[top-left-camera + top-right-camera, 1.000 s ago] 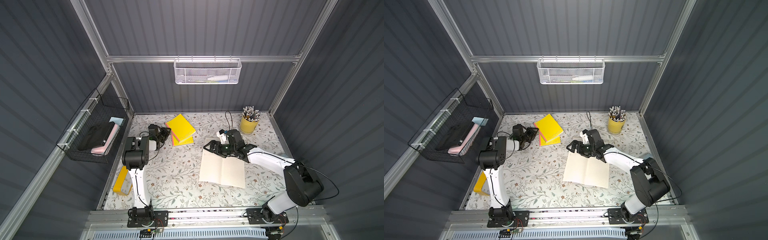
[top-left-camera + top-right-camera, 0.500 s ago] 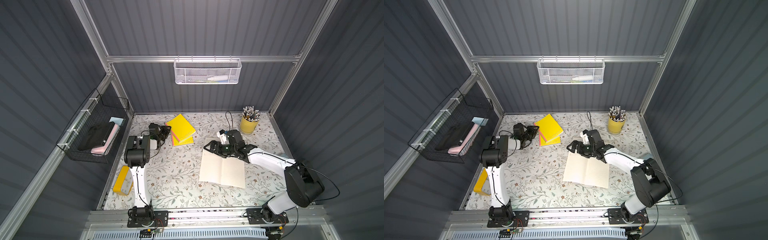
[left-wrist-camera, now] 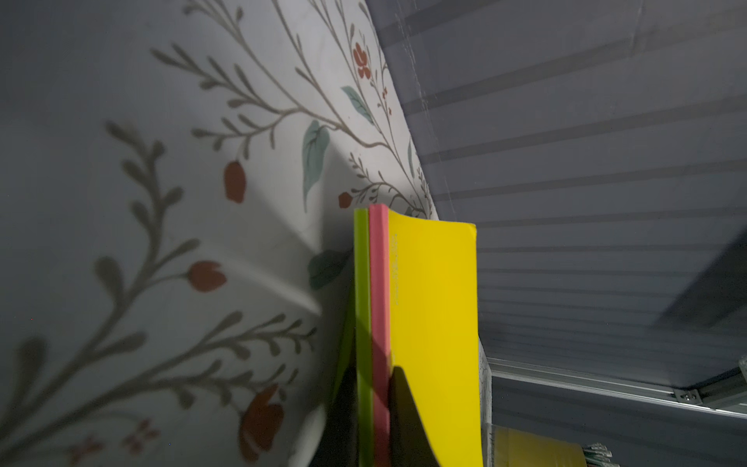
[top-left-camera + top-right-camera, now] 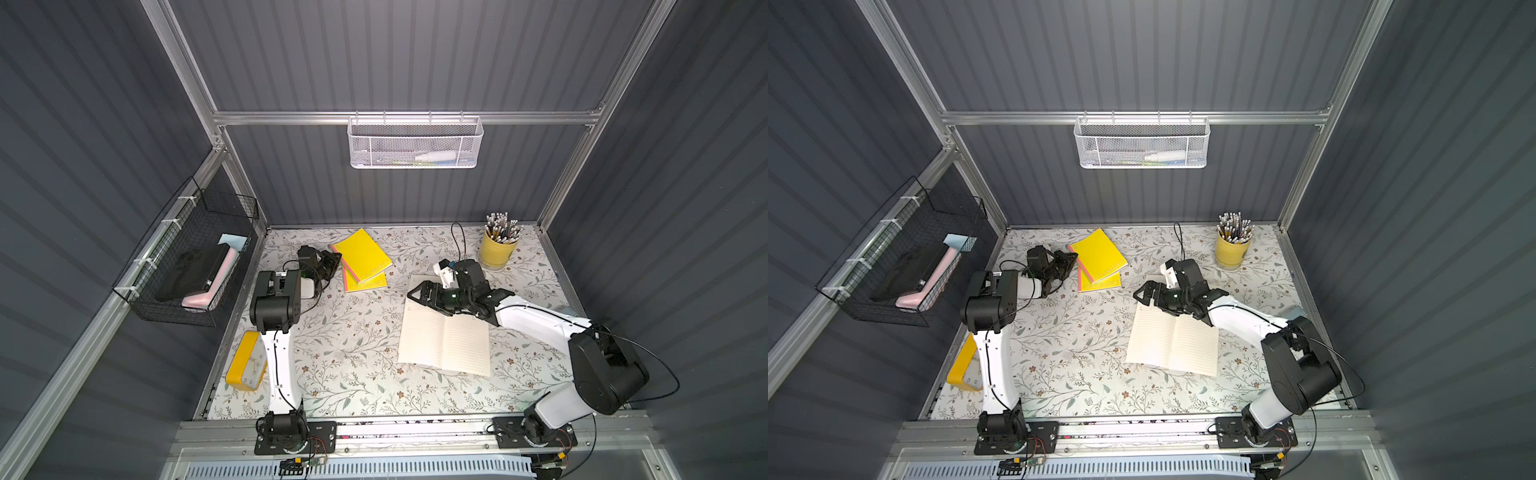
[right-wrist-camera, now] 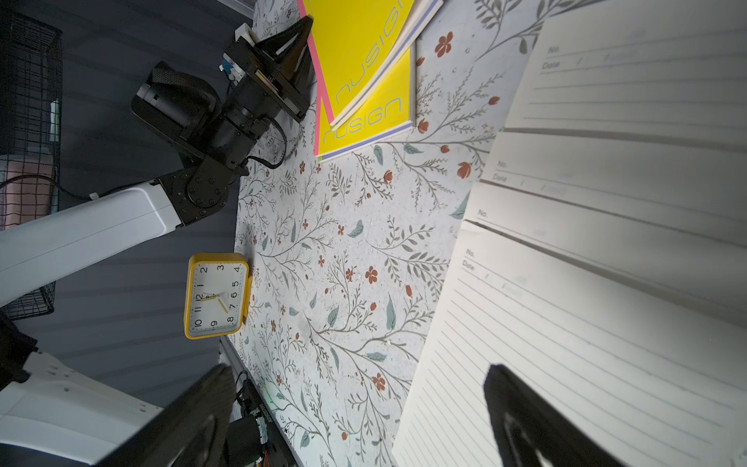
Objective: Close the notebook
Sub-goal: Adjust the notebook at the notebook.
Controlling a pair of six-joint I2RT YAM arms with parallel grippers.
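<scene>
The notebook [image 4: 444,338] [image 4: 1173,338] lies open and flat on the floral table, cream lined pages up; the right wrist view shows those pages [image 5: 586,323] close up. My right gripper [image 4: 415,296] [image 4: 1140,294] [image 5: 357,372] hovers open over the notebook's far-left corner, one finger above the page, the other above bare table. At the far left, my left gripper [image 4: 332,264] [image 4: 1070,259] [image 3: 374,388] is shut on the green and pink edge of a stack of two closed yellow notebooks [image 4: 361,255] [image 3: 432,303] [image 5: 359,40].
A yellow cup of pencils [image 4: 498,249] stands at the back right, near the right wrist. A yellow clock [image 4: 245,365] [image 5: 216,295] leans at the table's left edge. A black wire basket [image 4: 191,266] hangs on the left wall, a white mesh basket [image 4: 415,143] on the back wall.
My left gripper has closed on the edge of the yellow notebooks. The right arm and the open notebook have not moved.
</scene>
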